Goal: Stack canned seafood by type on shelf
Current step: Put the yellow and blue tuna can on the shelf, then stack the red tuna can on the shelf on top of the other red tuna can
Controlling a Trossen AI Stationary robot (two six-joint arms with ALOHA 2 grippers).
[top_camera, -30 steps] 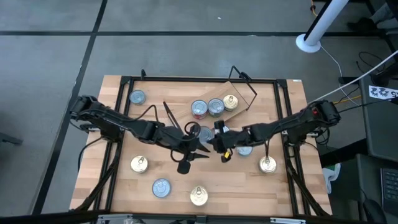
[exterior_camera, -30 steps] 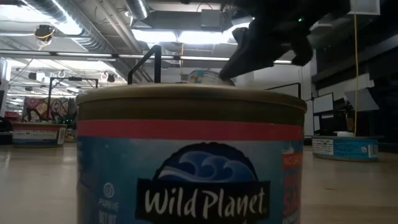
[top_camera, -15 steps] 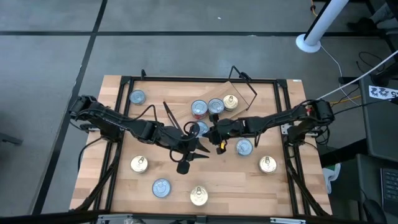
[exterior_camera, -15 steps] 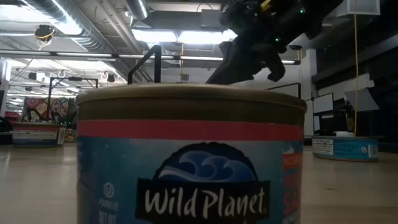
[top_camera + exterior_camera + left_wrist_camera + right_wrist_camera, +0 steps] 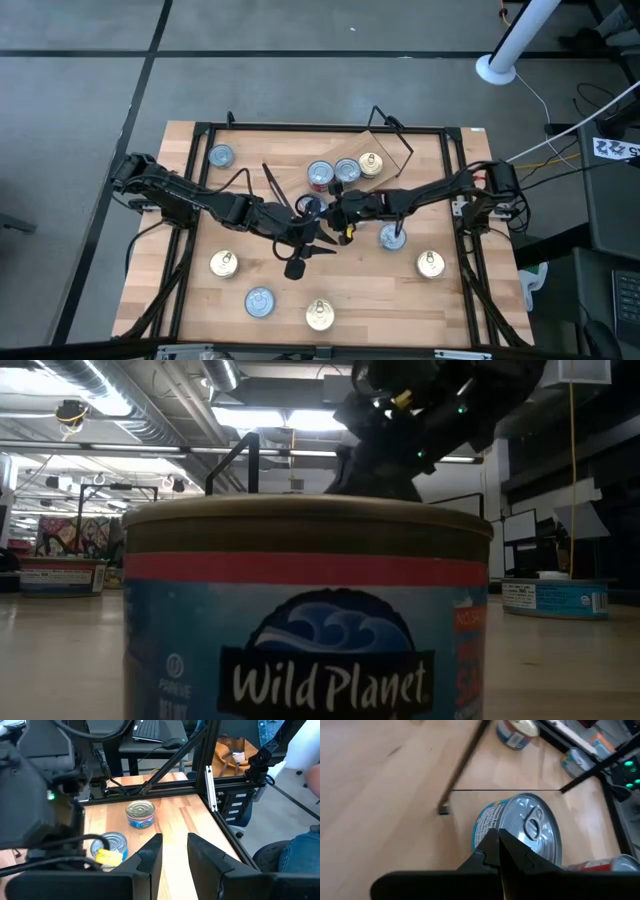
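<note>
R gripper [image 5: 499, 851] pinched closed, empty, tips over a blue tin [image 5: 520, 830] (silvery pull-ring lid). L gripper [image 5: 174, 851] narrowly parted, holding nothing.

Two dark jointed arms, black looping cables, yellow wrist tag, green indicator light, tapered black fingers [image 5: 150, 857]

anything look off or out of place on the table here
The shelf sits crooked at the table's far edge, turned at an angle. The tins lie scattered, blue and gold mixed, like the blue tin beside the gold tin; none are stacked.

A lab: exposed ceiling ducts [image 5: 110, 400], a laptop desk [image 5: 150, 732] beyond
</note>
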